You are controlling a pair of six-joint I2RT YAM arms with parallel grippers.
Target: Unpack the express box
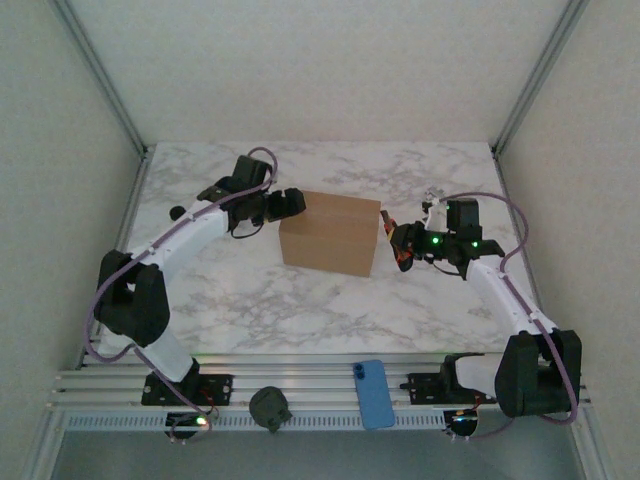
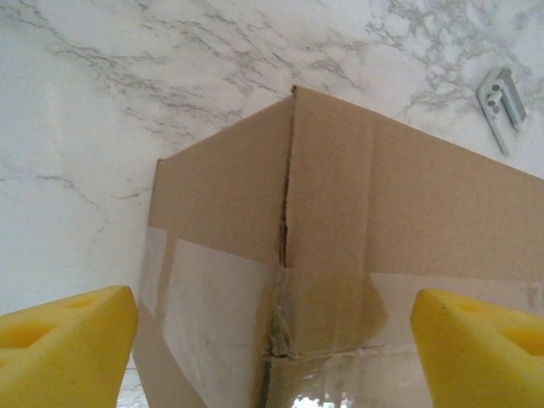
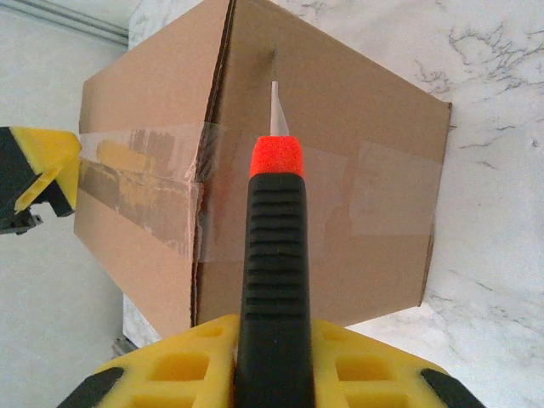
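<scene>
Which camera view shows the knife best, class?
The right wrist view: the knife runs up the centre, with its black ribbed handle, orange collar and blade toward the express box, held by the right gripper. The top external view gives a small orange-and-dark blur by the box's right side.

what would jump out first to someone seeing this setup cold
A plain brown express box, taped across its ends, sits in the middle of the marble table. The right end effector grips a black utility knife with an orange tip, its blade pointed at the box. The left end effector stands open at the box's opposite end.
</scene>
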